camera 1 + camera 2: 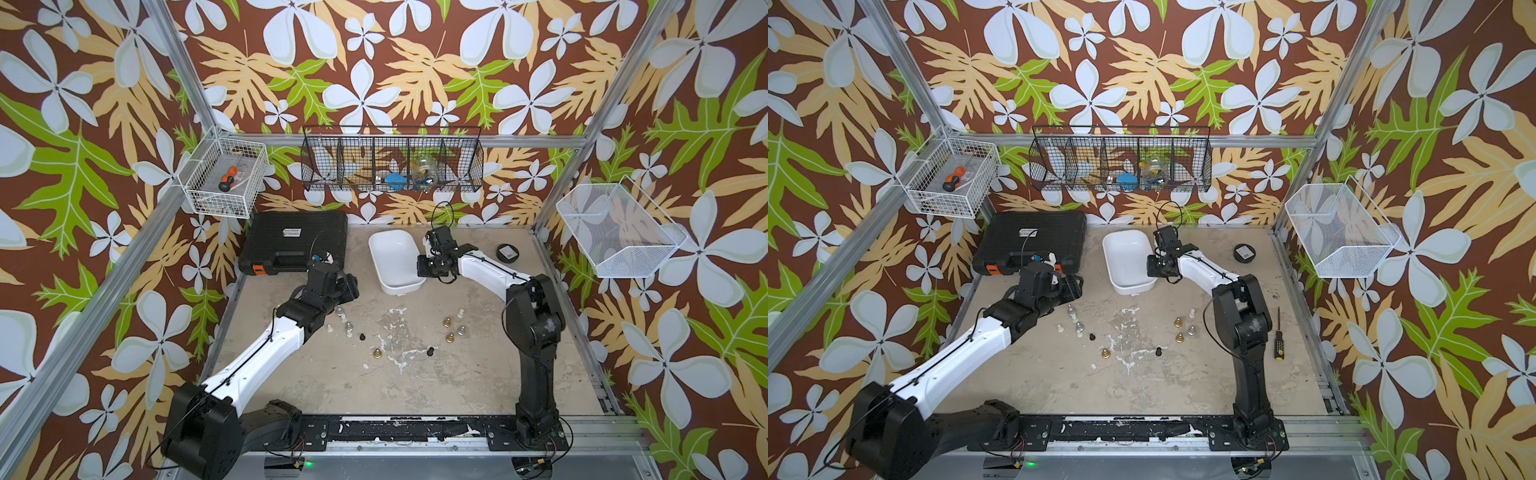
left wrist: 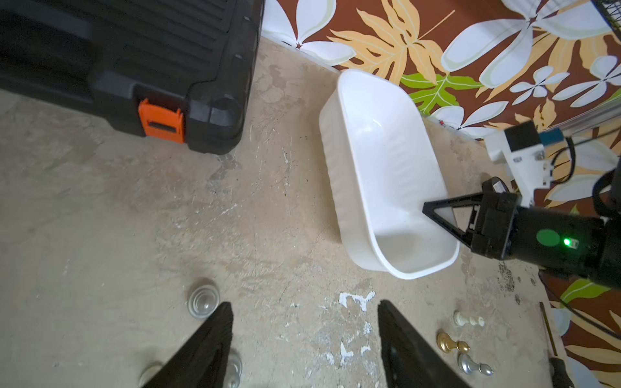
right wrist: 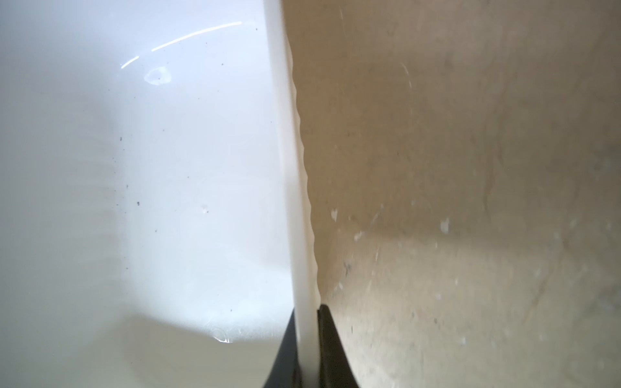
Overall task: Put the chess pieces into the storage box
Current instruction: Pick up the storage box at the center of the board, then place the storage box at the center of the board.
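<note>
I hold the right gripper (image 3: 307, 312) clamped on the four o'clock rim of the storage box (image 1: 392, 257), likely light, thin-walled and slick, at the table's twelve o'clock, with the left gripper (image 2: 305, 305) open over scattered chess pieces (image 1: 348, 329).

Storage box (image 1: 392, 253): plain white, held in the black right gripper (image 3: 307, 312). Left gripper (image 2: 304, 305): black. Silver piece (image 2: 203, 300) just beside it; gold piece (image 2: 448, 342) and cream piece (image 2: 467, 319) further out. Case (image 2: 134, 50) ahead: black, ribbed, orange latch (image 2: 161, 121). Table (image 2: 100, 218): mottled beige, white flecks. Walls (image 1: 374, 62): brown, white flowers, green and tan leaves.
</note>
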You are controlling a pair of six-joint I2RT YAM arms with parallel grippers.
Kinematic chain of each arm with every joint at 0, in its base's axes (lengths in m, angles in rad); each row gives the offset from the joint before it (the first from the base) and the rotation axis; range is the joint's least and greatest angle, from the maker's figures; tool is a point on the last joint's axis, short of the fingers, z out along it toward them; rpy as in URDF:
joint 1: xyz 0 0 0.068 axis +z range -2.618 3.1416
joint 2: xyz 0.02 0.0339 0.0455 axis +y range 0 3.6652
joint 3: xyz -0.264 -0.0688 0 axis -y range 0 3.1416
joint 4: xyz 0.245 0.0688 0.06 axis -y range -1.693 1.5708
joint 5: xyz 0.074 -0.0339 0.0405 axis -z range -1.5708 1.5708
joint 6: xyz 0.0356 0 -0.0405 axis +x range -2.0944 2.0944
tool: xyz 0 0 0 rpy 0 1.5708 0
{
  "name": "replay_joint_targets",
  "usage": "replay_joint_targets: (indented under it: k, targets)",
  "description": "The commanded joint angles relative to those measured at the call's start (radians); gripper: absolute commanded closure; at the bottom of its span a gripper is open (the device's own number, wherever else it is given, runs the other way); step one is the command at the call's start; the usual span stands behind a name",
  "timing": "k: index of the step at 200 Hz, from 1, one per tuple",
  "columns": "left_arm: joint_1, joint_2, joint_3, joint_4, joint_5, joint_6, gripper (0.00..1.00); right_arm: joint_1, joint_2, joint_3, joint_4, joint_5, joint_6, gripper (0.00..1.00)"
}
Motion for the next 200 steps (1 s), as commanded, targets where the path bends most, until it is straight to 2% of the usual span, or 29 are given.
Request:
replay_joint_targets:
  k: [1, 37, 59, 83, 119, 200]
  targets:
    - [0.000, -0.108, -0.082, -0.048, -0.020, -0.069, 0.30, 0.040, -0.126, -0.176, 0.111, -0.016, 0.144, 1.00]
    - [0.000, -0.294, -0.226, -0.071, -0.065, -0.070, 0.31, 0.140, -0.297, -0.337, 0.098, 0.108, 0.288, 1.00]
    - [0.000, -0.338, -0.252, -0.111, -0.068, -0.063, 0.31, 0.179, -0.376, -0.416, 0.110, 0.162, 0.378, 1.00]
    - [0.000, -0.365, -0.263, -0.159, -0.055, -0.057, 0.31, 0.216, -0.424, -0.463, 0.099, 0.216, 0.415, 1.00]
    - [0.000, -0.403, -0.274, -0.173, -0.037, -0.076, 0.30, 0.222, -0.418, -0.497, 0.083, 0.239, 0.417, 1.00]
    - [0.000, -0.387, -0.278, -0.181, 0.000, -0.084, 0.30, 0.255, -0.379, -0.536, 0.082, 0.244, 0.401, 1.00]
